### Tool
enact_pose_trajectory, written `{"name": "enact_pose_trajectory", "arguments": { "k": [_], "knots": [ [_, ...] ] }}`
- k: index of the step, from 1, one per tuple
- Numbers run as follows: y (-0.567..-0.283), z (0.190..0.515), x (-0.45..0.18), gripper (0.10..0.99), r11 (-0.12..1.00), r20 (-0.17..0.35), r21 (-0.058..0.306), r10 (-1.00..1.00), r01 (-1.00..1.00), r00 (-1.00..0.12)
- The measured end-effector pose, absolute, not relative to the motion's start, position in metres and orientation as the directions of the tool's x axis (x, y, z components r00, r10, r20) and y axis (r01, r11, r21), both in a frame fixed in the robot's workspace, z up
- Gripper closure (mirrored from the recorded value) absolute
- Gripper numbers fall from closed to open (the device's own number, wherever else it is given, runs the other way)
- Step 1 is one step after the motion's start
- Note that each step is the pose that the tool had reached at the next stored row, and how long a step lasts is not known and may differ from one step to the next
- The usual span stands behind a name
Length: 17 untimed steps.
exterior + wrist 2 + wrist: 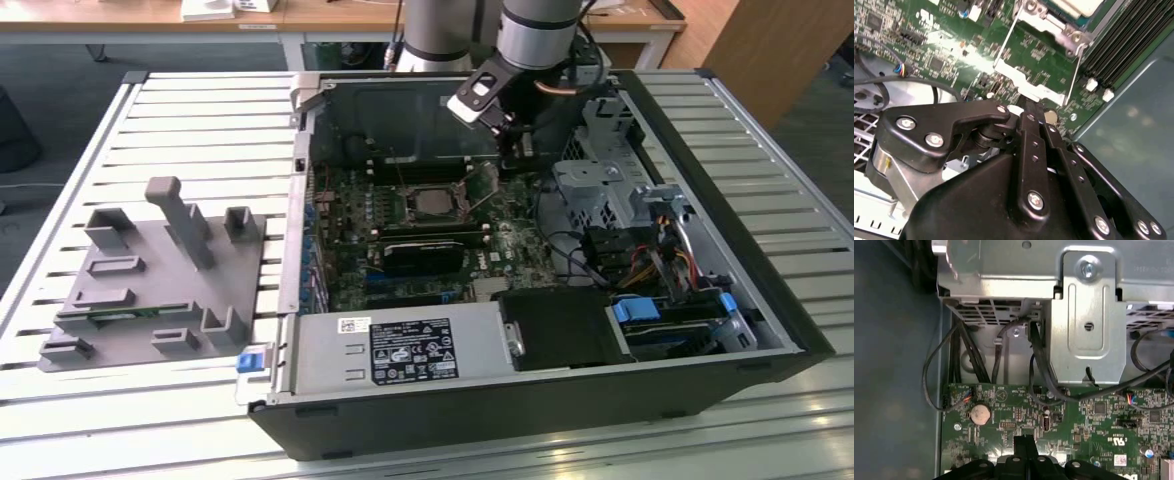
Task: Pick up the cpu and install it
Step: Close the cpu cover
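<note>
The cpu is a silver-grey square lying in the dark socket near the middle of the motherboard; its pale corner also appears in the second wrist view. The socket's metal frame stands hinged up beside it. My gripper hangs inside the open case, to the exterior view's right of the socket. Its black fingers are pressed together with nothing between them in both wrist views. The fingertips sit right at the edge of the raised frame, just above the green board.
A black heatsink block lies below the socket. A metal drive cage and loose cables crowd the exterior view's right. A power supply fills the case front. A grey fixture stands on the slatted table.
</note>
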<state>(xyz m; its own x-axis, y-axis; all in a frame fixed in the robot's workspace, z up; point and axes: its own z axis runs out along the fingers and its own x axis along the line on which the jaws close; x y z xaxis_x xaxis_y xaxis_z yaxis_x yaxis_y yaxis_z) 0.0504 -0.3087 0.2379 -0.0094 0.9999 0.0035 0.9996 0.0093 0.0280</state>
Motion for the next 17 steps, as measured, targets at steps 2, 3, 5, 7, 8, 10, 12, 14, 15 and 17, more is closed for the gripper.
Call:
{"name": "enact_pose_trajectory", "arguments": {
  "k": [2,3,5,7,8,10,12,14,15,17],
  "knots": [
    [-0.309,0.238,0.046,0.980,0.009,0.003,0.028,1.000,1.000,-0.009],
    [-0.309,0.238,0.044,0.980,0.009,0.003,0.028,1.000,1.000,-0.009],
    [-0.309,0.239,0.040,0.980,0.009,0.003,0.027,1.000,1.000,-0.009],
    [-0.309,0.239,0.037,0.980,0.009,0.003,0.026,1.000,1.000,-0.009],
    [-0.309,0.240,0.036,0.980,0.009,0.004,0.025,1.000,1.000,-0.009],
    [-0.309,0.241,0.034,0.980,0.009,0.004,0.023,1.000,1.000,-0.009],
    [-0.308,0.242,0.032,0.980,0.009,0.004,0.022,1.000,1.000,-0.009],
    [-0.308,0.242,0.028,0.980,0.009,0.004,0.022,1.000,1.000,-0.009],
    [-0.308,0.242,0.025,0.980,0.009,0.004,0.021,1.000,1.000,-0.009],
    [-0.308,0.242,0.018,0.980,0.009,0.004,0.022,1.000,1.000,-0.009]
  ]
}}
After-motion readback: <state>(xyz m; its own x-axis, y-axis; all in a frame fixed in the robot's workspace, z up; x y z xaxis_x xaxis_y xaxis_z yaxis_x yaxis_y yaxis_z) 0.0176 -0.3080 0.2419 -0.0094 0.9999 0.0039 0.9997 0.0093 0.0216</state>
